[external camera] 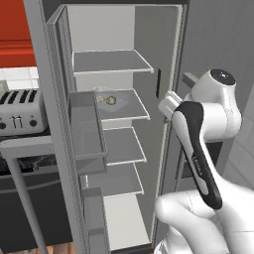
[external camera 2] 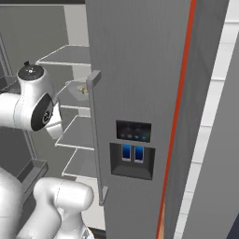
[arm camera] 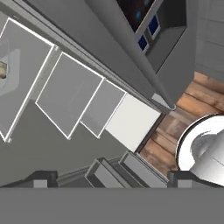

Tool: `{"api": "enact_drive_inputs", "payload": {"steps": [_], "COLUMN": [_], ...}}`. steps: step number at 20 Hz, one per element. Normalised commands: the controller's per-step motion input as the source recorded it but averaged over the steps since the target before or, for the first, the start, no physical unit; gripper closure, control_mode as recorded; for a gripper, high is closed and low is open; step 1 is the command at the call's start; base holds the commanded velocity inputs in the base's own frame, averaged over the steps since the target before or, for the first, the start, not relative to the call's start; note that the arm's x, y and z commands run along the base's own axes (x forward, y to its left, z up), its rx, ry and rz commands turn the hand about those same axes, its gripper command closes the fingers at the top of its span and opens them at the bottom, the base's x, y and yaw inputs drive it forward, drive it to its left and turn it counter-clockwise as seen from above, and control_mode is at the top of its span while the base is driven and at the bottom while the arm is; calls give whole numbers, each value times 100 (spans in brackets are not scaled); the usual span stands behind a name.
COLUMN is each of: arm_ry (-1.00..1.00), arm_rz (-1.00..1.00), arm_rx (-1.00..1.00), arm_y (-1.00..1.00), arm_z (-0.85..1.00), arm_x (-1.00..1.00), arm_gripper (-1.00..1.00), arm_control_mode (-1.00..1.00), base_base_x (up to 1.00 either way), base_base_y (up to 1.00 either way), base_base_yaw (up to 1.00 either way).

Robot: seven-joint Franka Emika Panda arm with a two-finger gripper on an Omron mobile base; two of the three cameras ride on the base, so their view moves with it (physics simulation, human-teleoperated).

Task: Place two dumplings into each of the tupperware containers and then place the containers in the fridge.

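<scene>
Dumplings (external camera: 108, 100), two, in one container (external camera: 119, 105) on fridge (external camera: 144, 30) shelf; hand (arm camera: 111, 177) spread, empty.

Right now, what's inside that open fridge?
Inside the fridge, a tupperware container sits on the second shelf down, holding two dumplings. The other shelves in view look bare. The door bins partly hide the shelves' left ends.

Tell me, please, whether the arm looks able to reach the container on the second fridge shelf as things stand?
Probably yes. The fridge stands open, the container with dumplings sits near the shelf's middle, nothing stands before it, and the tool is open and empty.
</scene>
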Motion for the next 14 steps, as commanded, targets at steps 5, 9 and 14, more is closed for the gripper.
{"api": "enact_drive_inputs", "payload": {"steps": [5,9,14], "arm_ry": [15,28,28], "arm_rz": [16,8,9], "arm_rx": [-4,-12,-6], "arm_y": [-11,0,0], "arm_z": [8,34,37], "arm_x": [-100,-79,-66], "arm_gripper": [-100,-100,-100], "arm_control_mode": [-100,-100,-100], "base_base_x": [0,0,0], "base_base_y": [0,0,0], "base_base_yaw": [0,0,0]}}
